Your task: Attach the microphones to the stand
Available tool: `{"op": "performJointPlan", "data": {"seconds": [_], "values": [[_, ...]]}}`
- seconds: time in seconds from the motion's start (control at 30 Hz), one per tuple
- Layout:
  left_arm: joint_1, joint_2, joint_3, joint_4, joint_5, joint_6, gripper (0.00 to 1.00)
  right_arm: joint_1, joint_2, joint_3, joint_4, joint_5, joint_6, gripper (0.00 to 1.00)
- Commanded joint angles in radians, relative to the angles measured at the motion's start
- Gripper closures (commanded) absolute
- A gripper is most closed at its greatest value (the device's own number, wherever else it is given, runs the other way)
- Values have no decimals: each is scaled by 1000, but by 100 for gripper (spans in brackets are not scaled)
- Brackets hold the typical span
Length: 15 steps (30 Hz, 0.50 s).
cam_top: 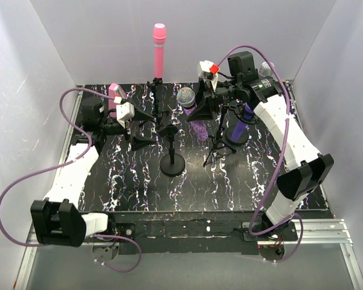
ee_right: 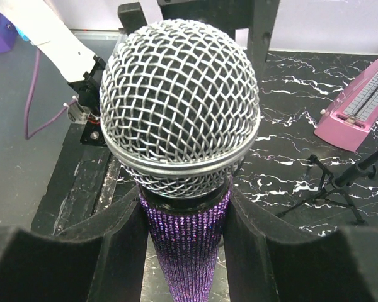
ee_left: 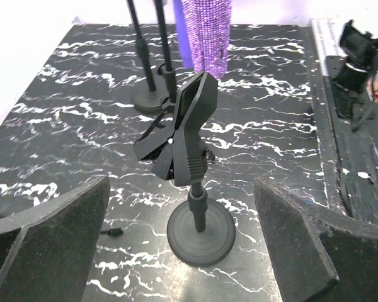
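Now mid-task: one glittery mic in hand, an empty clip waiting.
Right gripper point(ee_right: 186, 251) was clenched round the sequinned body of the glittery purple microphone point(ee_right: 179, 94), mesh head up, carried above the marbled table point(cam_top: 127, 187) just to the right of the round-based stand point(ee_left: 200, 234). Left gripper point(ee_left: 179, 214) had its fingers spread wide, still short of that stand's black spring clip point(ee_left: 183, 135), touching nothing. Pink microphone point(cam_top: 159, 48) stood upright in a holder at the back. Dark purple microphone point(cam_top: 242, 124) stood on the right; whether clipped, could not tell. Judged step: seating the glittery one. Next move likely called for the left gripper to pinch the clip open or steady the stand while the right lowered the body into the clip's mouth, in line with it, before letting go.
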Motion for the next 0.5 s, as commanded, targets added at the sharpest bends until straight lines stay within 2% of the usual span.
{"op": "performJointPlan", "data": {"seconds": [0.0, 0.2, 0.47], "values": [[2, 64, 63, 3, 216, 115, 2, 12, -4, 72, -17, -59, -60, 99], [-83, 107, 70, 3, 160, 156, 2, 29, -7, 72, -45, -54, -94, 99], [-106, 205, 117, 8, 166, 153, 2, 63, 13, 72, -71, -36, -125, 99]]}}
